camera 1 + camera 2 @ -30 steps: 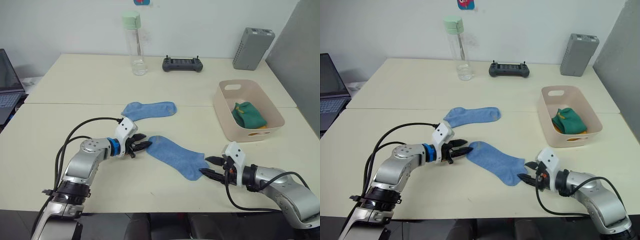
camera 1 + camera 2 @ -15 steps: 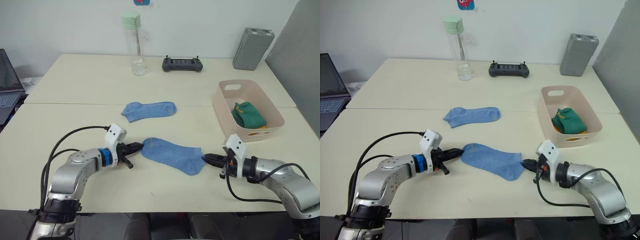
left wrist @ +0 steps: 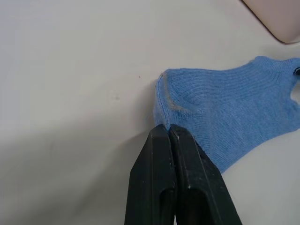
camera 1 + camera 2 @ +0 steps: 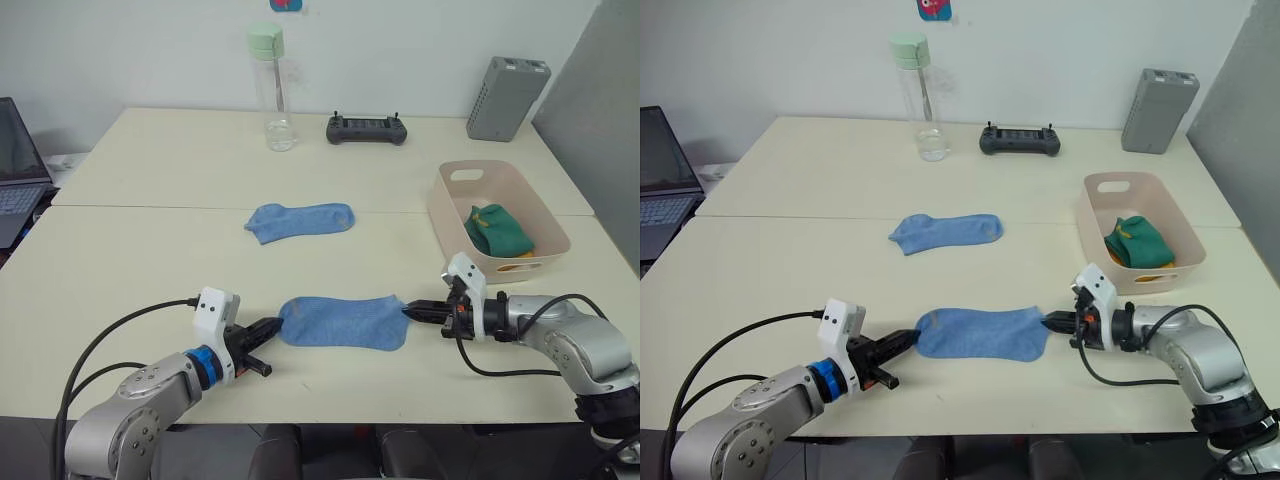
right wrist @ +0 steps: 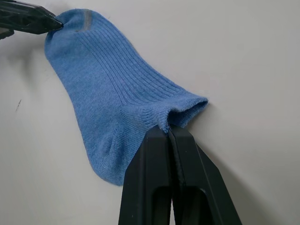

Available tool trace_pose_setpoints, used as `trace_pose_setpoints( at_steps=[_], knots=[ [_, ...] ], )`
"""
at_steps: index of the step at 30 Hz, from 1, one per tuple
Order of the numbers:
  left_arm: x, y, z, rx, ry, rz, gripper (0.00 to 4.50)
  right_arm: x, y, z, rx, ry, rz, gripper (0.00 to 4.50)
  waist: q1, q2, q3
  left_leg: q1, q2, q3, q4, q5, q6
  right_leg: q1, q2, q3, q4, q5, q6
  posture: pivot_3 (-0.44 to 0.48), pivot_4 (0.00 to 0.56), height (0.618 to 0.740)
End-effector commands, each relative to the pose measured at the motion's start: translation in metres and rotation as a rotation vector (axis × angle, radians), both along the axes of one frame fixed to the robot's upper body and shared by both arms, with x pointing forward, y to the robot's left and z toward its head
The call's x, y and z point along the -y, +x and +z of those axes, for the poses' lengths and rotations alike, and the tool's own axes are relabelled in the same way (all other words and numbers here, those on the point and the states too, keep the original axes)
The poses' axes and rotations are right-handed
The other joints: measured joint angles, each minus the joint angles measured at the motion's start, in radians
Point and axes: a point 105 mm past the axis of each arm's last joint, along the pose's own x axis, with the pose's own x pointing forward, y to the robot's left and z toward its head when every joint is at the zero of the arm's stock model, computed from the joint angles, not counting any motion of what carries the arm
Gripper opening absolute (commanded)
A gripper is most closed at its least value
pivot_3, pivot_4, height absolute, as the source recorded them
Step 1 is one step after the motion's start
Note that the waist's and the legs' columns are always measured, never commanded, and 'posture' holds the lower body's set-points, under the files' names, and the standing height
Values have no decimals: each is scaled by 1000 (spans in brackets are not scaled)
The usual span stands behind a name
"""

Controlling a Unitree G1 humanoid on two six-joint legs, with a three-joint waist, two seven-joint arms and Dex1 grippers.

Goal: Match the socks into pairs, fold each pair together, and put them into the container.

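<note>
A light blue sock [image 4: 342, 321] lies stretched flat near the table's front. My left gripper [image 4: 272, 328] is shut on its toe end [image 3: 165, 123]. My right gripper [image 4: 410, 311] is shut on its cuff [image 5: 183, 112]. A second light blue sock [image 4: 300, 218] lies flat farther back, toward the table's middle. The pale pink container [image 4: 452, 225] stands at the right, holding a folded dark green pair [image 4: 497, 230] with a bit of yellow sock [image 4: 518, 267] beneath it.
A clear bottle with a green cap [image 4: 270, 88], a black controller [image 4: 367, 128] and a grey upright box [image 4: 507, 97] stand along the back of the table. A laptop [image 4: 18, 170] sits at the far left.
Both grippers shut on the ends of the near blue sock, then drew its toe end toward the front edge. My left arm came back toward me.
</note>
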Motion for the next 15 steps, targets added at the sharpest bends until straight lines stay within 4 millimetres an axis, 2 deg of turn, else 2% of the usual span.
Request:
trace_pose_setpoints(
  at_steps=[1, 6, 15],
  knots=[
    [2, 7, 11, 87, 28, 11, 0, -2, 3, 3, 37, -8, 19, 10, 2, 0, 0, 0, 0, 0, 0, 0, 0, 0, 0, 0, 0, 0, 0, 0, 150, 740],
    [-4, 20, 17, 129, 24, 45, 0, 0, 8, 8, 74, 0, -5, 10, 0, 0, 0, 0, 0, 0, 0, 0, 0, 0, 0, 0, 0, 0, 0, 0, 150, 740],
    [1, 24, 10, 115, 50, -16, 0, -1, 13, 11, 106, -8, -28, 10, -1, 0, 0, 0, 0, 1, -1, 0, 0, -1, 0, 1, 0, 0, 0, 0, 150, 740]
  ],
)
